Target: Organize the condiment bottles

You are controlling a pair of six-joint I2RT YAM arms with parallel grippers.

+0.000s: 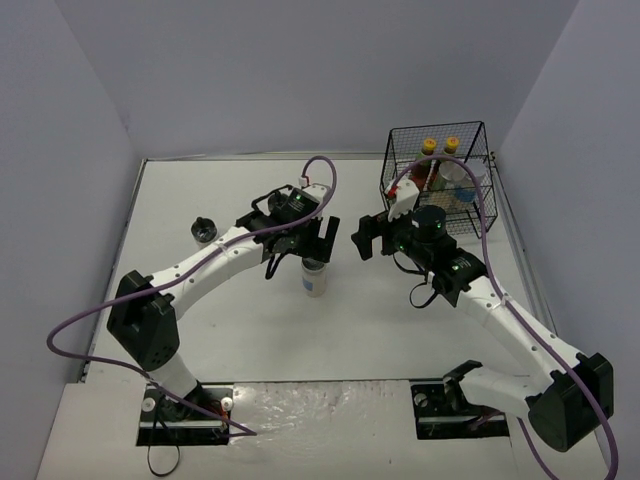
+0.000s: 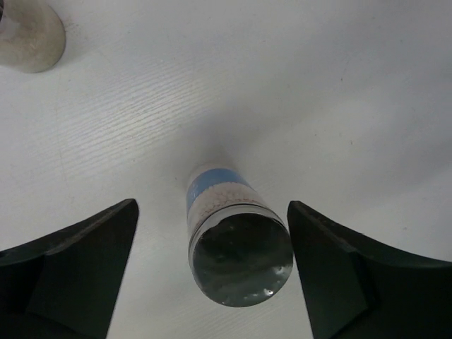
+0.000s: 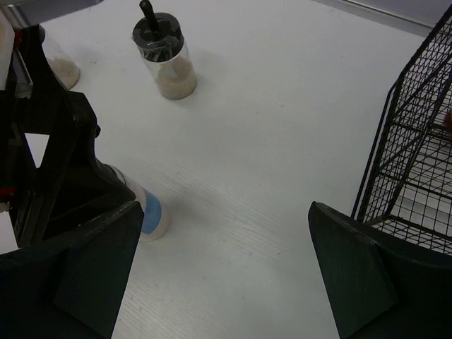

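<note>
A pale jar [image 1: 315, 279] with a silver lid and a blue label stands upright mid-table. My left gripper [image 1: 300, 243] hovers over it, open; in the left wrist view the jar [image 2: 239, 251] sits between the spread fingers [image 2: 85, 268] of the gripper [image 2: 212, 229], untouched. My right gripper [image 1: 364, 238] is open and empty [image 3: 226, 212], just right of the jar [image 3: 150, 213]. Two dark bottles with yellow caps [image 1: 428, 146] and pale jars [image 1: 458, 182] stand in the wire basket [image 1: 478, 135]. A black-capped shaker [image 1: 205, 230] stands at the left [image 3: 167, 62].
The black wire basket fills the right edge of the right wrist view [image 3: 413, 134]. Another pale-bottomed bottle [image 3: 62, 68] shows partly behind my left arm, and also in the left wrist view [image 2: 28, 35]. White walls close in the table.
</note>
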